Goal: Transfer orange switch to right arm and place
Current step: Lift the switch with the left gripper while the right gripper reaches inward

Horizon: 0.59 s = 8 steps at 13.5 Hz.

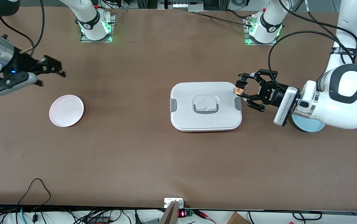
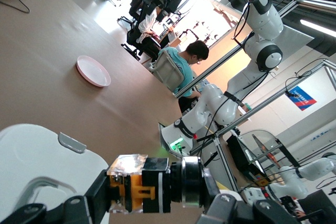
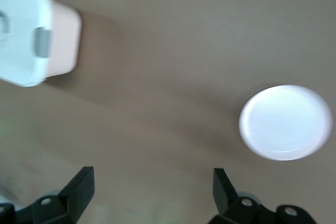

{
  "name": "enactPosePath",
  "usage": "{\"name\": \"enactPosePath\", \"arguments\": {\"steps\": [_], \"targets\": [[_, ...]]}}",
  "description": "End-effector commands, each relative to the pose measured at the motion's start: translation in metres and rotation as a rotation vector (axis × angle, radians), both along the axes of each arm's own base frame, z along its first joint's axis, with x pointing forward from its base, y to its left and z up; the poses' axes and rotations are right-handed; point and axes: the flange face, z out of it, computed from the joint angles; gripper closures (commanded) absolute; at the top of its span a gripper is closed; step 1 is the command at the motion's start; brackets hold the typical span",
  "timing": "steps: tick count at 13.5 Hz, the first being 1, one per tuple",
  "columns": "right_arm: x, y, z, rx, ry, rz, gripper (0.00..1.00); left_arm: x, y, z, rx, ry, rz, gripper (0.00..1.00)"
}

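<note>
The left gripper (image 1: 241,89) is pinching the switch (image 1: 238,90) over the box (image 1: 205,106) — small, light, rigid, likely slippery — so the right gripper (image 1: 51,74), moving with fingers spread near the plate (image 1: 66,110), should be taking its free end.

The left arm comes from its base and bends back toward the middle of the surface, its wrist about level, so the left end effector (image 1: 242,88) hangs over the edge of the white lidded box (image 1: 206,105), at the end toward the left arm. Its fingers (image 2: 113,195) are clamped on the orange switch (image 1: 239,90). The right end effector (image 1: 52,74) hangs over bare surface, well apart from the box, fingers (image 3: 79,187) spread wide
</note>
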Motion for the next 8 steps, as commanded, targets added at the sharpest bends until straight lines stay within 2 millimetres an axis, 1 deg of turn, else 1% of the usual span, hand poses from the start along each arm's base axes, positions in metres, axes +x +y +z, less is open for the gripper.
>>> {"name": "enactPosePath", "arguments": {"steps": [1, 2, 3, 4, 6, 8], "targets": [[0.005, 0.022, -0.011, 0.183, 0.129, -0.132, 0.0, -0.002, -0.033, 0.011, -0.048, -0.104, 0.022, 0.87], [0.009, 0.034, -0.016, 0.272, 0.16, -0.148, 0.0, -0.005, -0.048, 0.016, -0.06, -0.131, 0.016, 0.92], [0.014, 0.044, -0.025, 0.347, 0.201, -0.174, 0.0, -0.009, -0.071, 0.018, -0.088, -0.181, -0.002, 0.99], [0.023, 0.053, -0.039, 0.43, 0.264, -0.222, 0.0, -0.007, -0.082, 0.018, -0.086, -0.239, 0.018, 1.0], [0.034, 0.069, -0.059, 0.583, 0.352, -0.269, 0.0, -0.014, -0.108, 0.019, -0.093, -0.261, 0.006, 1.0], [0.04, 0.088, -0.082, 0.734, 0.433, -0.305, 0.0, -0.013, -0.115, 0.021, -0.096, -0.27, 0.027, 1.0]]}}
